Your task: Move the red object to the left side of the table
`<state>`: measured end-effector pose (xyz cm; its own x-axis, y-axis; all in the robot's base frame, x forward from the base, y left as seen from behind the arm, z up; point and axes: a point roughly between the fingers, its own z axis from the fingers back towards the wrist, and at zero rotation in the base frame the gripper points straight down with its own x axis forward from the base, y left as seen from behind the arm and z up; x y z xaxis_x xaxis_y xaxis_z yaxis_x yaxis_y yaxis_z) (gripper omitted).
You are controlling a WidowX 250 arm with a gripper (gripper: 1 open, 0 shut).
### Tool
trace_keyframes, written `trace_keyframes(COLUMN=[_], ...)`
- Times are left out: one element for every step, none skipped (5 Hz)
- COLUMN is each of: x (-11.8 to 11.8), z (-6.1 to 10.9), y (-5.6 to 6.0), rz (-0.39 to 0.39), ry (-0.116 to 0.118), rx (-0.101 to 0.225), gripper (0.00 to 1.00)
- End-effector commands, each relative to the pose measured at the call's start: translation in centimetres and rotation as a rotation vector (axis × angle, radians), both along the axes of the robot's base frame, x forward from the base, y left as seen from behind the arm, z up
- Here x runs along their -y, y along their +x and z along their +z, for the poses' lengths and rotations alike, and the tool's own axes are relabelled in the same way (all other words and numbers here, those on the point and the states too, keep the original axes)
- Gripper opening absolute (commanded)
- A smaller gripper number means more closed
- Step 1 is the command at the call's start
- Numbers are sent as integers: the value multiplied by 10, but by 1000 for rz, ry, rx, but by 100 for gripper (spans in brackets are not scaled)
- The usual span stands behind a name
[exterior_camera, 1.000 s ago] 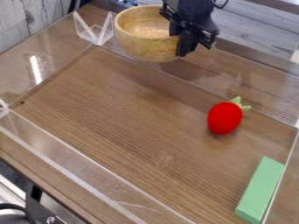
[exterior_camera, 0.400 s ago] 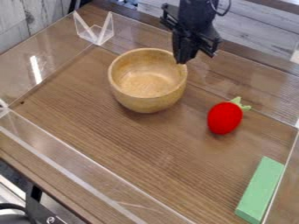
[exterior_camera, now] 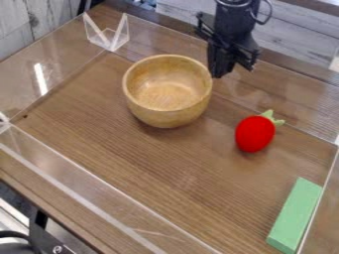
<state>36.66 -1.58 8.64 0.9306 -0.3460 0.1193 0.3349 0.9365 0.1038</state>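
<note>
On the bench (exterior_camera: 119, 179): one wooden bowl (exterior_camera: 169, 90), one red toy (exterior_camera: 256, 133), one green block (exterior_camera: 295, 214). Above, end effector (exterior_camera: 216, 67) closed.

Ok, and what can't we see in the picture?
In the camera view:
- Inside of the robot arm's tool: too small and dark to tell.
- Far wall of the wooden bowl, outside: hidden by its rim.
- Underside of the red strawberry toy: hidden by its top.
</note>
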Motion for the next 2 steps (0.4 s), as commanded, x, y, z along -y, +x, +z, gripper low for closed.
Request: trace_keyframes(x=[12,19], z=[6,5], y=[1,-4], rz=[-44,-102], ry=[-15,-30], rx=[27,19], gripper=[0,0])
